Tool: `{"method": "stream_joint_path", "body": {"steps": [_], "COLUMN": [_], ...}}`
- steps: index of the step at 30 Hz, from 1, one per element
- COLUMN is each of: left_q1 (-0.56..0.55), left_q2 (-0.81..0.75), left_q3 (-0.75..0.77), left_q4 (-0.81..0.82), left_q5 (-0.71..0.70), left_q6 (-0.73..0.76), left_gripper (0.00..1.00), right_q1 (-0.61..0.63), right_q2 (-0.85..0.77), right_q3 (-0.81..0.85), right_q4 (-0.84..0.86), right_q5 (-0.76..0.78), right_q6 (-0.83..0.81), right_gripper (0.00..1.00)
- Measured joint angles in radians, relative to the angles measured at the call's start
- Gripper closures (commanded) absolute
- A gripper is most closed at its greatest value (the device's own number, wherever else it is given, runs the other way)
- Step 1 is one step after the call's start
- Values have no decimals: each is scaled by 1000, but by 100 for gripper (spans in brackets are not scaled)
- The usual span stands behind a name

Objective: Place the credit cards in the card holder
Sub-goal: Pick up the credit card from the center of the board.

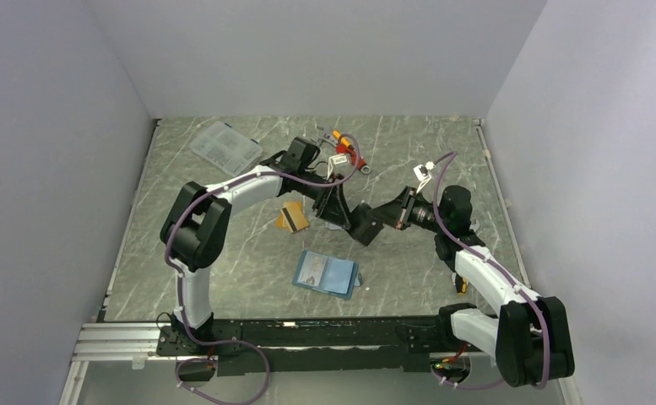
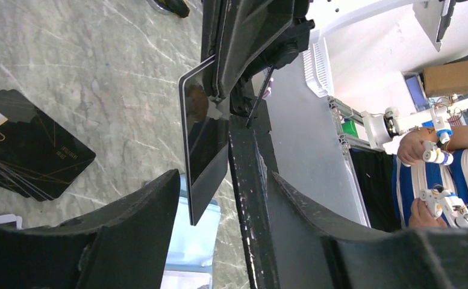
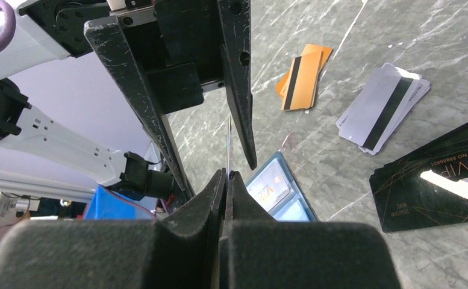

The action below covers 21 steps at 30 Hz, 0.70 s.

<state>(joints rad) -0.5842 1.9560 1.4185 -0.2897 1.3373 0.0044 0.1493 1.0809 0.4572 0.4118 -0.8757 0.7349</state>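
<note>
**Mid-air handover: one card pinched edge-on, second gripper straddling it.**

Right gripper is clamped on one edge of a dark glossy card, held above the table. Left gripper has its jaws apart on either side of the card, with no pinch evident. Card judged light, stiff, thin and slick; grip across its flat faces near an edge, squeezing firmly. Card holder lies open on the table at 6 o'clock from the grippers; orange cards lie at 9 o'clock.

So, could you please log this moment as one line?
phase: mid-air handover | right gripper: shut on dark glossy card | left gripper: open, straddling card | teal-blue folding card holder: lying open
</note>
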Motion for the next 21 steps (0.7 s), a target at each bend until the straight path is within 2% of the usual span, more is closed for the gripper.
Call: {"method": "stream_joint_path", "body": {"steps": [6,10,12,17,21], "left_q1": [-8,-6,-3,-2,-8], "left_q2": [0,1,1,1,1], "left_q3": [0,-1,-2,-12,-49], "left_q4": [38,61,68,117,236], "left_q5": [24,22,21,32,39], "left_q6": [-55,-85,-103,-154,-251], "left_gripper": [69,100,100,100,100], "right_q1": [18,27,29,29,29], "right_q2": [13,19,19,19,27], "right_q3": [6,10,10,4,-40], "right_q4": [9,23,33,55,138], "right_q5": [2,-6,-8,-4,2], "right_q6": [5,14,15,46,122], "right_gripper": [100,100,98,70,62]}}
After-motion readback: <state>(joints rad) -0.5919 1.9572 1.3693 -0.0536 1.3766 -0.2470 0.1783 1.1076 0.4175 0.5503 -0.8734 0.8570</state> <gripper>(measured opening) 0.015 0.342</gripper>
